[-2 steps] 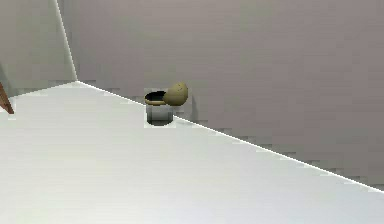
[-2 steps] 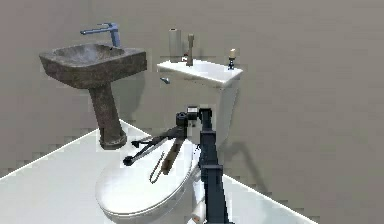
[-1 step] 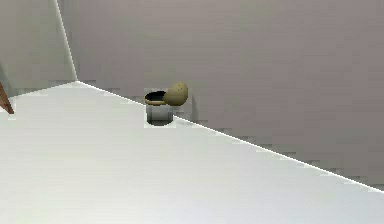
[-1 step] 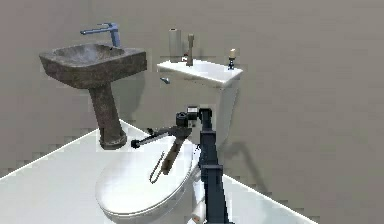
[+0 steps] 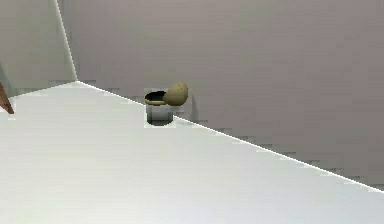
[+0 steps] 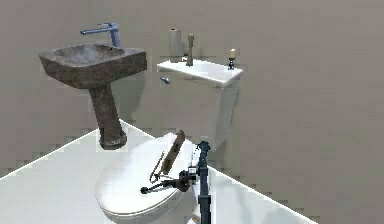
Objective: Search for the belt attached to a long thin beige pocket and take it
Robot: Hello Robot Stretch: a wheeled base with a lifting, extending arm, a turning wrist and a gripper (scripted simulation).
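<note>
A long thin brown-beige object (image 6: 176, 151) lies slanted on the closed white toilet lid (image 6: 130, 185), with a thin dark strap (image 6: 160, 166) running down from it. The dark arm (image 6: 204, 190) rises from the arm side view's bottom edge beside the toilet. Its gripper (image 6: 163, 185) reaches left over the lid, at the strap's lower end. I cannot tell whether the gripper holds anything, since the object lies on the lid right at it.
A stone pedestal sink (image 6: 92, 66) with a blue tap stands left of the toilet. Small items stand on the white tank (image 6: 205, 72). In the forward view a small metal bin (image 5: 158, 108) with a tan round thing (image 5: 178, 93) sits by the wall.
</note>
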